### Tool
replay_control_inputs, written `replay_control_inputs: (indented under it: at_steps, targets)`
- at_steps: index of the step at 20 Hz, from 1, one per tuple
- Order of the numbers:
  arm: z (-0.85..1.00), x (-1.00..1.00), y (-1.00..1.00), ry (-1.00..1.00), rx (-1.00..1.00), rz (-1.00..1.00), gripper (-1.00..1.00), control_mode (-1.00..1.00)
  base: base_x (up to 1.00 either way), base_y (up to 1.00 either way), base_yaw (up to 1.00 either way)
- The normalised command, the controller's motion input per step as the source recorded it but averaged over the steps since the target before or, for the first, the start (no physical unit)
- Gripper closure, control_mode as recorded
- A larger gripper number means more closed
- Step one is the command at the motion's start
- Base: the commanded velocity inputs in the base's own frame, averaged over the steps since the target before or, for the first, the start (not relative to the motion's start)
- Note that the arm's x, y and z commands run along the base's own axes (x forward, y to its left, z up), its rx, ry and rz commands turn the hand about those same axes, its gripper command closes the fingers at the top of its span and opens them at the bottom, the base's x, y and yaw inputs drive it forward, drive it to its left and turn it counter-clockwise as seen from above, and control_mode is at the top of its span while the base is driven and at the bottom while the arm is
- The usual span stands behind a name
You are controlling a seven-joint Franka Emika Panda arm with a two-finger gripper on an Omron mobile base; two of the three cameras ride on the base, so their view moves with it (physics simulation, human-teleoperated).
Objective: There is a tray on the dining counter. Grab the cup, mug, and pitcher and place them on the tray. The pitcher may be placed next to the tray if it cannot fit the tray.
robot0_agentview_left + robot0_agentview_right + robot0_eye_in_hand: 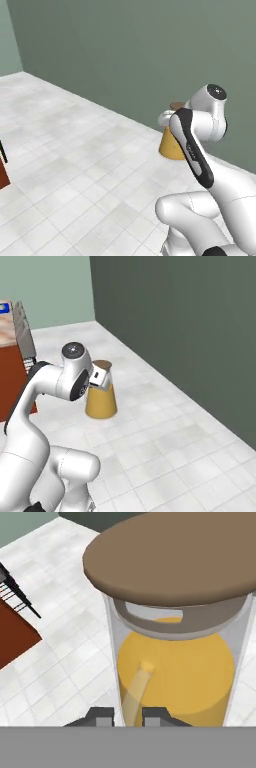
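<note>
Far left: dining counter [10,331] seen at the left edge of the right base view, marbled top over a red-brown side panel; a corner of the bright blue tray [5,307] lying on it, well apart from the arm.
Beside the counter: grey stools [24,333] standing in a row along the counter's right side.
Floor: pale tiled floor [75,165] running to a dark green wall [190,321] on the right.
Arm: white arm folded, wrist raised over the floor, hand pointing down.
Pitcher: clear glass pitcher [101,393] with orange-yellow liquid and a round brown lid [175,557], upright, partly hidden by the wrist in the left base view [172,142].
Gripper: gripper [131,714] at the pitcher's handle, dark fingertips [102,716] on either side of the handle.
Height: could not tell whether the pitcher's base touched the floor or hung just above it.
</note>
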Motion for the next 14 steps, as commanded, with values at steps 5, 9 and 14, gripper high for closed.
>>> replay_control_inputs:
  at_steps: [5, 9, 14]
  targets:
    - [0.0, 0.0, 0.0, 0.0, 0.0, 0.0, 1.0, 1.0, 1.0, -0.36, 0.37]
    - [0.0, 0.0, 0.0, 0.0, 0.0, 0.0, 1.0, 1.0, 1.0, -0.23, 0.44]
    - [0.0, 0.0, 0.0, 0.0, 0.0, 0.0, 1.0, 1.0, 1.0, -0.35, 0.43]
